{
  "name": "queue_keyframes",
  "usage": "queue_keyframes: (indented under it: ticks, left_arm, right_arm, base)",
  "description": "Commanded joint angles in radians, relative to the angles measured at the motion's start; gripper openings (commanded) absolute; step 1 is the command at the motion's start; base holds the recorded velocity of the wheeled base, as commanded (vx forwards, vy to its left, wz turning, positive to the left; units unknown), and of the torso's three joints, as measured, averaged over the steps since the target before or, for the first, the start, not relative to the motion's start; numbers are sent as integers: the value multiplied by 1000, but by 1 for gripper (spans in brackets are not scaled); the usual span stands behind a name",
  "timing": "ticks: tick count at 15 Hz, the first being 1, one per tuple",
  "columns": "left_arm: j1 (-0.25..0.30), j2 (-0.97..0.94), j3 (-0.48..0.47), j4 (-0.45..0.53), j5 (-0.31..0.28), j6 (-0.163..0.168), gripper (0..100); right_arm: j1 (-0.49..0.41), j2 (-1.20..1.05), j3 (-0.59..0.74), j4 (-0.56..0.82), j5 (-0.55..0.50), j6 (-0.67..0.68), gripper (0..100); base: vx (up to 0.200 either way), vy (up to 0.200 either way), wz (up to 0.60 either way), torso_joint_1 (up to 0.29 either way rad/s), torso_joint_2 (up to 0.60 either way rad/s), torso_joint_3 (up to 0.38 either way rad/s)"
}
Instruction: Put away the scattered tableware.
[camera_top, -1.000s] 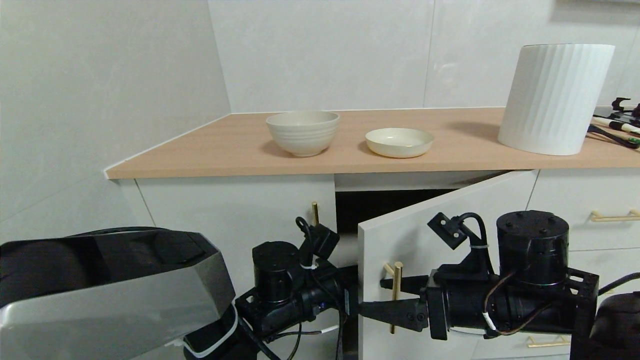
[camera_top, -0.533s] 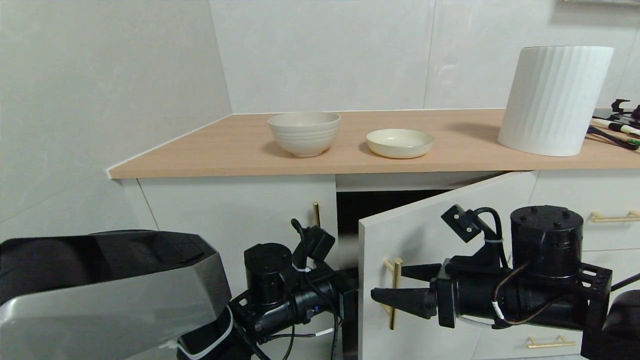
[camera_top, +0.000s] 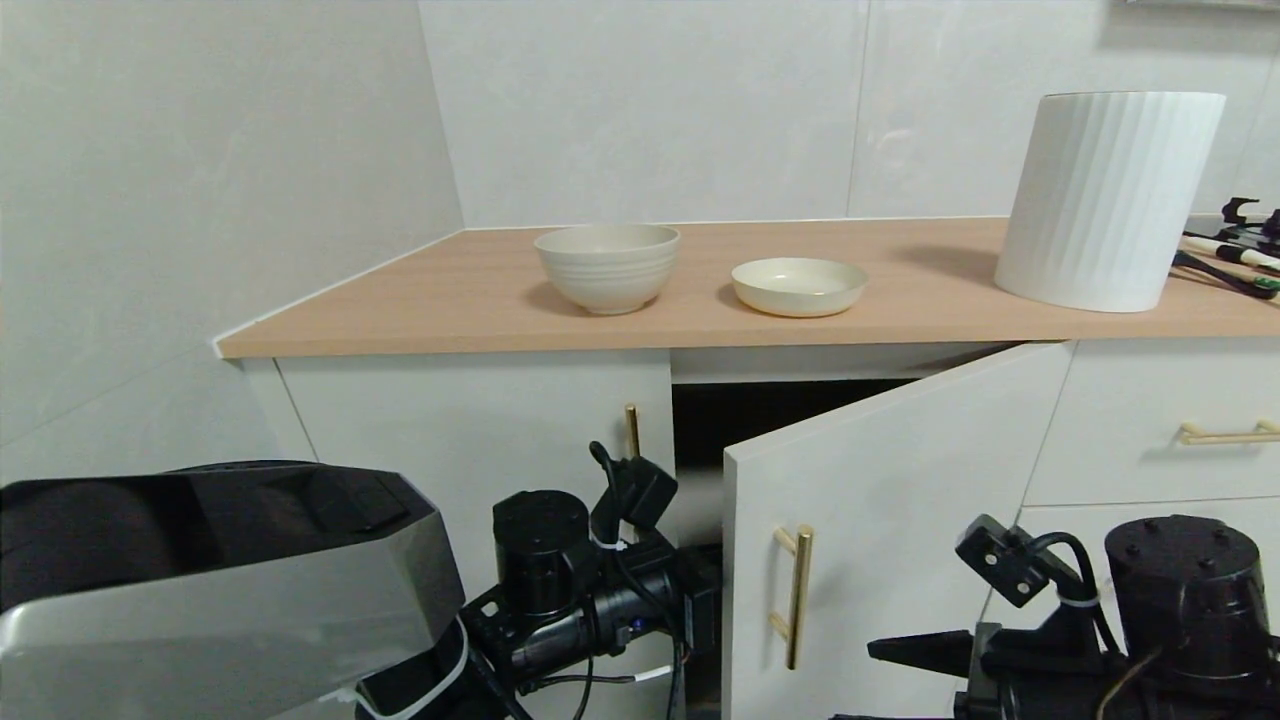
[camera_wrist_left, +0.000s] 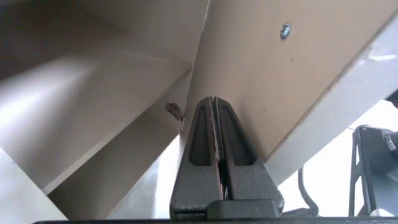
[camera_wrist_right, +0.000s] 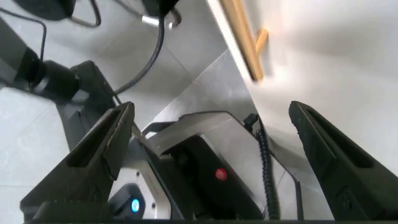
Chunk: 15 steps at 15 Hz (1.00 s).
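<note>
A ribbed cream bowl (camera_top: 606, 265) and a shallow cream dish (camera_top: 799, 285) stand side by side on the wooden countertop (camera_top: 420, 310). Below them a white cabinet door (camera_top: 900, 480) with a gold handle (camera_top: 795, 597) stands ajar, with a dark opening behind it. My left gripper (camera_wrist_left: 213, 99) is shut on nothing, its tip against the inner face of that door (camera_wrist_left: 292, 81) near its edge. My right gripper (camera_top: 855, 682) sits low in front of the door, to the right of the handle. It is open and empty (camera_wrist_right: 211, 162), with the handle (camera_wrist_right: 239, 37) farther off.
A tall white ribbed container (camera_top: 1110, 195) stands at the counter's right end, with dark utensils (camera_top: 1235, 255) beside it. Drawers with gold handles (camera_top: 1230, 432) are to the right of the door. Tiled walls close the left side and the back.
My right gripper has left the door handle and dropped down and to the right. The door has swung slightly further out. The left arm has barely shifted.
</note>
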Motion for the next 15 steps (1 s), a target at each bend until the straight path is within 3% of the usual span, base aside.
queue_keyframes:
  ticks: [1, 5, 10, 15]
  left_arm:
    - [0, -7, 1, 1, 2, -3, 0]
    - [0, -7, -53, 61, 2, -4, 0]
    - [17, 49, -205, 158, 3, -6, 0]
    - [14, 24, -285, 254, 12, -6, 0]
  right_arm:
    - [2, -37, 19, -1, 1, 0, 100]
    - [2, -57, 17, -1, -1, -22, 100]
    - [2, -77, 19, -1, -4, -23, 100]
    - [2, -86, 23, 0, -3, -23, 100]
  base:
    - [0, 0, 0, 0, 0, 0]
    - [-200, 0, 0, 8, 2, 0]
    - [0, 0, 0, 0, 0, 0]
    - [0, 0, 0, 0, 0, 0]
